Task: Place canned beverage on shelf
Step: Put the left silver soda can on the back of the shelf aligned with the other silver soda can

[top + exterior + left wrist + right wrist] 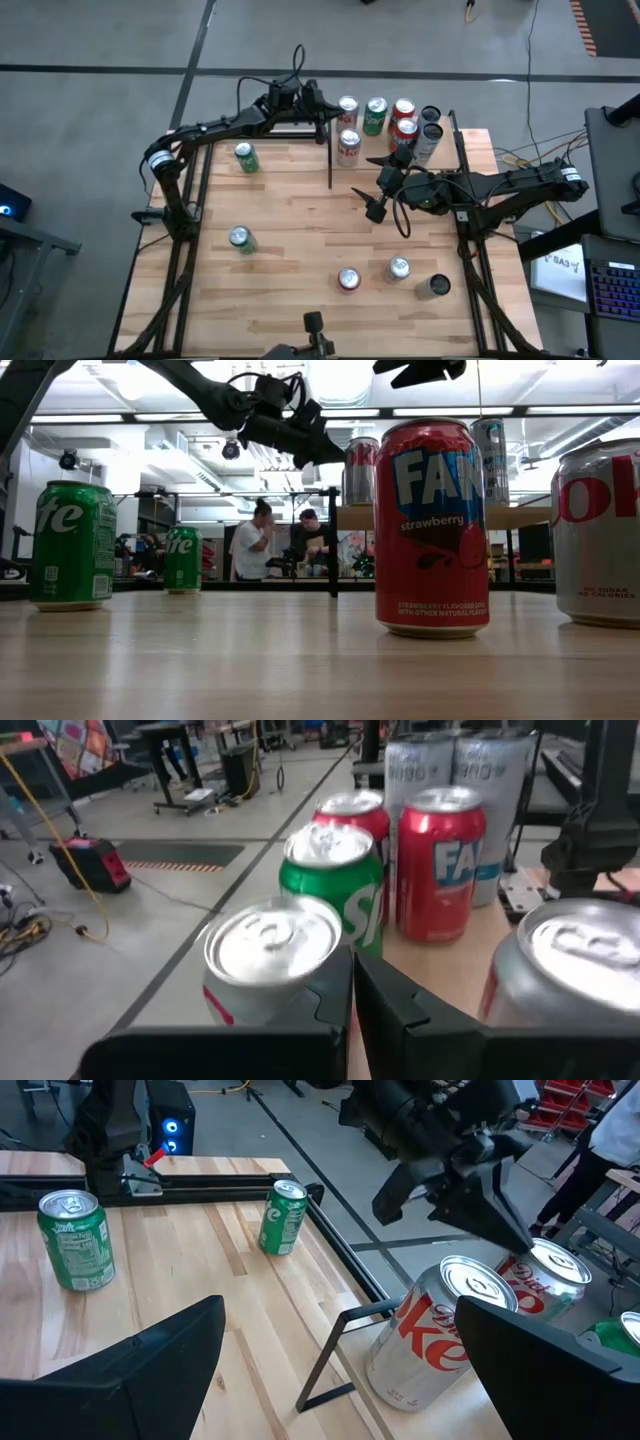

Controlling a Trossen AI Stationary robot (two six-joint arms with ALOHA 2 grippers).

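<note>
Pretty bright, even overhead light from ceiling strip lights (440, 412), which blow out a bit in the low view. Soft shadows only; cans nearest the left wrist's fingers (330, 1000) look blurry.

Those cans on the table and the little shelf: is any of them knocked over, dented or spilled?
Nothing stands out. The cans on the shelf stand upright in a tight cluster, such as the green can, and the loose ones on the table, such as the red can, are upright too. No spill or dent shows.

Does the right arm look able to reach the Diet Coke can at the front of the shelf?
Probably yes. The right gripper is open, empty and close to the Diet Coke can, with nothing between them.
</note>
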